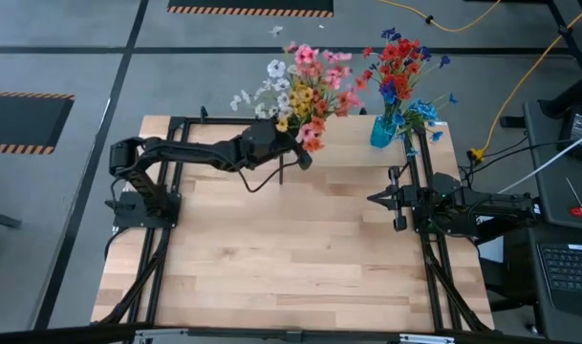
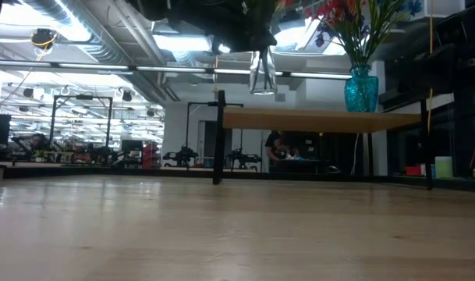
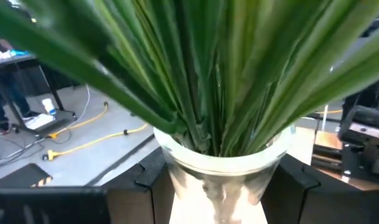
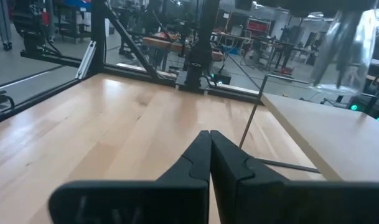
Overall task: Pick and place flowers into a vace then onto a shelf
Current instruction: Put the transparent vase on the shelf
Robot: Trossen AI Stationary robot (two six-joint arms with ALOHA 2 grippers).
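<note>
- Left wrist view, nearest first: the left gripper [image 3: 217,186] has its two dark fingers set wide around a clear glass vase [image 3: 223,168], one on each side, holding it.
- Thick green stems fill the mouth of that vase and spread out above it.
- From above, the same bunch of flowers [image 1: 305,81] shows pink, white, yellow and orange blooms, held up by the left arm over the near edge of the shelf [image 1: 353,139].
- The low view shows the clear vase hanging in the air above the shelf board — it is not down yet.
- Farther along the shelf stands a blue vase [image 1: 383,131] with red and blue flowers in it, already in place.
- The right gripper [image 1: 375,198] is squeezed shut with nothing in it, waiting over the bench [image 1: 300,248] near the shelf's right post.
- I think the step now is putting the filled vase on the shelf.
- Next the left arm needs to carry the vase over the board, lower it straight so it stays upright, then let go — well apart from the blue vase so the blooms do not knock it.
</note>
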